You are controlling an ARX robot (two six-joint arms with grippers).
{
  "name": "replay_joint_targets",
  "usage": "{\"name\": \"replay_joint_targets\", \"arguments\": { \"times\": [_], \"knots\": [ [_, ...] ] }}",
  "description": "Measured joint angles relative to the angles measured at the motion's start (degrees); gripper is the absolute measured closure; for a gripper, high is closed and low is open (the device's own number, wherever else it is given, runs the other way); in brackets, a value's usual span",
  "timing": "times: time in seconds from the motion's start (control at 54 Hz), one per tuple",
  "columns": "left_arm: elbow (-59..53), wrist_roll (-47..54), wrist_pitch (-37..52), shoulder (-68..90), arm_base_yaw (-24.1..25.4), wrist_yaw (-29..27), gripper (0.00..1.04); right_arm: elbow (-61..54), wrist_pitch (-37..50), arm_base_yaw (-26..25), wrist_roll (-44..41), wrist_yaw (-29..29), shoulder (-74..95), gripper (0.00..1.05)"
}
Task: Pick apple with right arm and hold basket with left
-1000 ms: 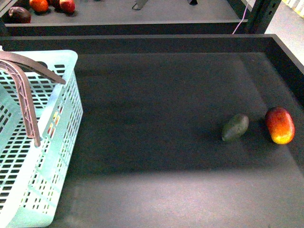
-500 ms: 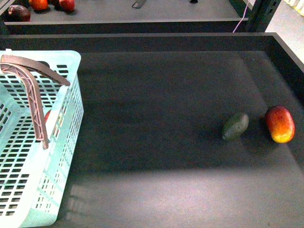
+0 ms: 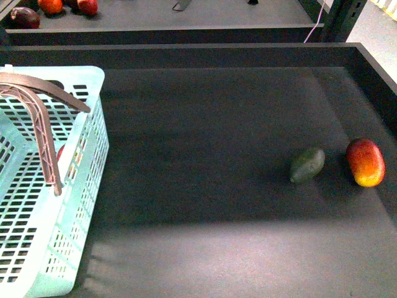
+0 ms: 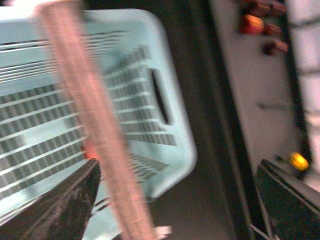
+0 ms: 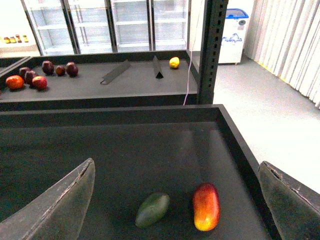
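Apple and basket on the dark shelf. The only sign of the apple [image 3: 61,151] was a small red patch seen through the slots of the basket [image 3: 87,161], low against the wall that faced the middle of the shelf [image 3: 205,124]; the blurred left wrist view showed a like red-orange spot [image 4: 90,149] behind the handle [image 4: 95,115]. It was too little to confirm its shape. Nothing else could be made out in the basket.

The basket stood at the left edge of the shelf, toward the near corner, its visible handle raised. The left gripper [image 4: 177,167] hung above it with its fingers spread wide and the handle passing between them, close to one finger and not pinched. The right gripper [image 5: 176,166] was likewise spread and carried nothing, over the right part of the shelf.

Judged step: securing the basket, apple not yet taken. The next move probably called for the left fingers to close on the handle, and for the right arm to cross to the left edge and reach down inside the basket.

Near the right edge an avocado [image 3: 307,166] and a long red-yellow fruit [image 3: 365,162] lay just beside each other, apart, well away from the basket; neither was the target
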Motion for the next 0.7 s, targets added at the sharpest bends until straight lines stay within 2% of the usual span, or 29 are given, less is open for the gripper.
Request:
{"name": "replay_joint_targets", "arguments": {
  "times": [0.019, 0.037, 0.074, 0.13, 0.222, 0.333, 0.37, 0.463, 0.704],
  "knots": [
    [-2.49, 5.81, 6.25, -0.55, 0.07, 3.15, 0.18, 0.00, 0.00, 0.00, 0.00, 0.00, 0.00, 0.09],
    [-3.82, 7.08, 9.40, -0.83, 0.13, 4.44, 0.20, 0.00, 0.00, 0.00, 0.00, 0.02, 0.00, 0.09],
    [-9.18, 17.64, 21.68, -1.97, 0.20, 7.93, 0.27, 0.00, 0.00, 0.00, 0.00, -0.04, 0.00, 0.09],
    [-14.93, 30.67, 33.55, -3.45, 0.09, 9.81, 0.36, 0.00, 0.00, 0.00, 0.00, -0.13, 0.02, 0.09],
    [-21.22, 49.66, 45.40, -6.69, 0.07, 10.14, 0.52, 0.00, 0.00, 0.00, 0.00, -0.09, 0.00, 0.09],
    [-25.53, 60.81, 47.93, -10.56, 0.07, 10.19, 0.72, 0.00, 0.00, 0.00, 0.00, 0.00, 0.00, 0.09],
    [-27.98, 63.21, 48.00, -12.20, 0.07, 10.19, 0.83, 0.00, 0.00, 0.00, 0.00, -0.02, 0.00, 0.09],
    [-31.82, 65.05, 47.98, -15.39, 0.11, 10.08, 1.02, 0.00, 0.00, 0.00, 0.00, -0.02, 0.00, 0.09],
    [-38.01, 66.16, 45.55, -24.44, 0.11, 10.14, 1.01, 0.00, 0.00, 0.00, 0.00, 0.00, 0.00, 0.09]
  ]
}}
